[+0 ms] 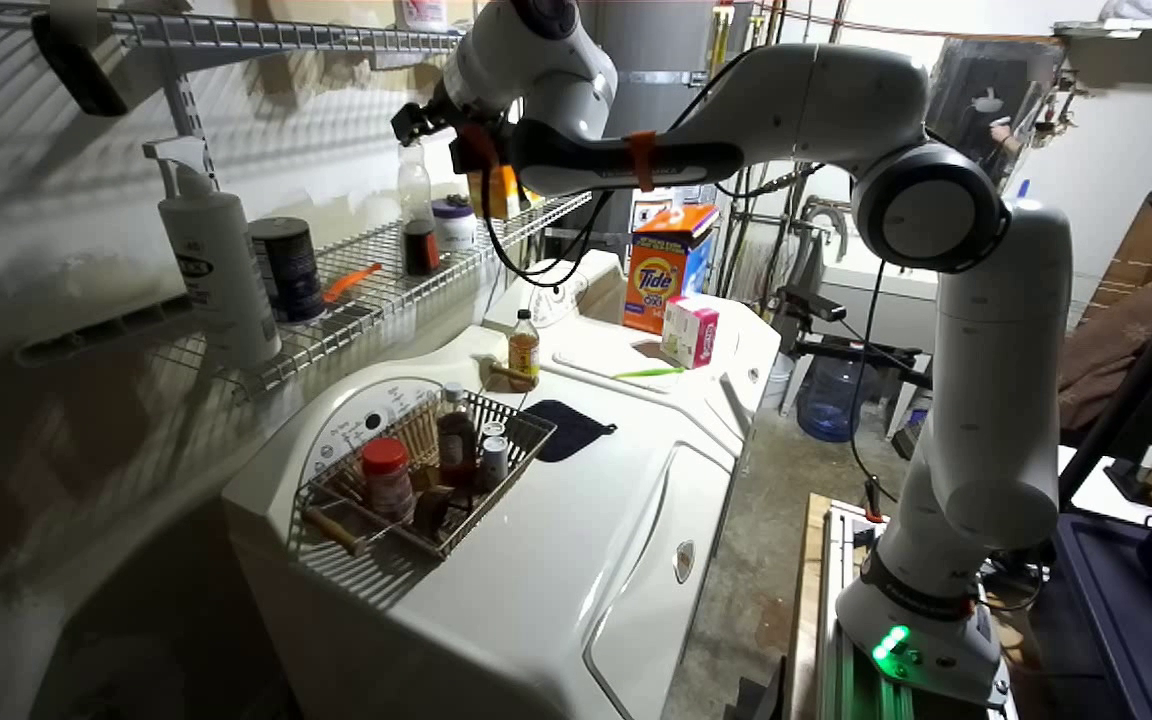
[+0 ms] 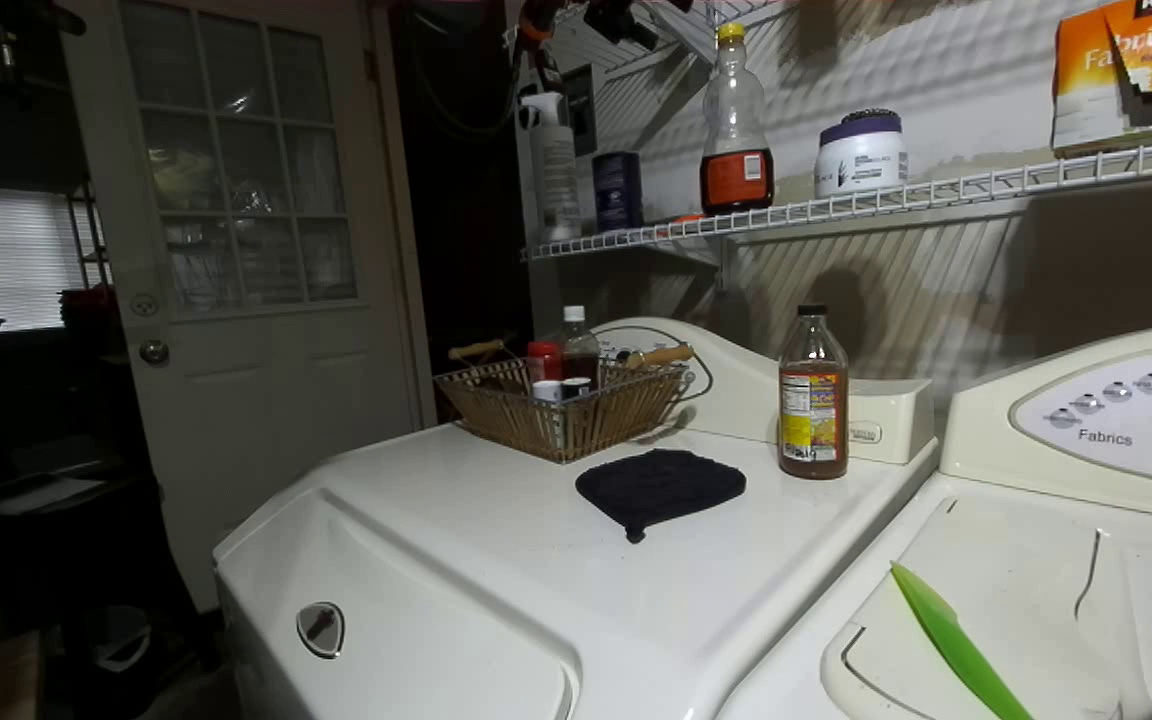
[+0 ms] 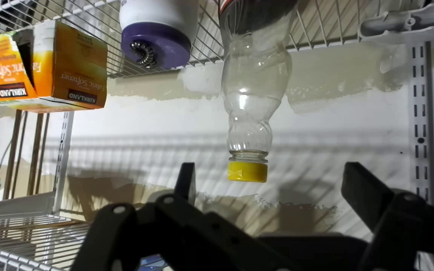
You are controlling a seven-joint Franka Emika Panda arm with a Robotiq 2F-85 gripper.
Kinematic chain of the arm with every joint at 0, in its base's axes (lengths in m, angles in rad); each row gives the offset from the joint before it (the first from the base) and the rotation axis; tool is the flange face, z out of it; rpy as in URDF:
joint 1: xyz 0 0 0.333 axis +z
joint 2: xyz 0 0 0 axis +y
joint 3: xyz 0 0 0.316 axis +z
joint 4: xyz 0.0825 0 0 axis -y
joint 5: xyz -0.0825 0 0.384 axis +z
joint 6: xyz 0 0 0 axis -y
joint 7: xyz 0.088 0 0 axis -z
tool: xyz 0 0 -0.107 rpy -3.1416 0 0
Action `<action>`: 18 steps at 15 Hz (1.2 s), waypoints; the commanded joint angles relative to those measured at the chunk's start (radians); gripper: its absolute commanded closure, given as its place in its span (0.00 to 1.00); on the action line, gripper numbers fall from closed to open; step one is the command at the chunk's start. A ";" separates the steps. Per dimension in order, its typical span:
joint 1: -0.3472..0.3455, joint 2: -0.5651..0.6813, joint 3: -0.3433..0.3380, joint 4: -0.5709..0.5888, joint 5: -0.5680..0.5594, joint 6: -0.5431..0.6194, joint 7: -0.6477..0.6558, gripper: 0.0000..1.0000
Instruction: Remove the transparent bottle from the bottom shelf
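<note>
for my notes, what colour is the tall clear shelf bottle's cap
Yellow cap, clearest in the wrist view.

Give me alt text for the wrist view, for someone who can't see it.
Open claw facing a clear, yellow-capped bottle it is not gripping. The picture is upside down, so the bottle, a purple-lidded jar and an orange fabric softener box seem to hang from a wire shelf.

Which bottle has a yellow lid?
The clear bottle standing on the lower shelf. Others differ: dark bottle in the basket, white lid; amber bottle, black lid; white bottle, pump top.
</note>
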 commanded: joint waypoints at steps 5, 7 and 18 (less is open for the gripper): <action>0.008 0.023 -0.010 0.016 -0.029 0.017 0.039 0.00; 0.014 0.041 -0.016 0.024 -0.051 0.030 0.065 0.00; 0.082 0.186 -0.113 0.201 -0.348 0.062 0.418 0.00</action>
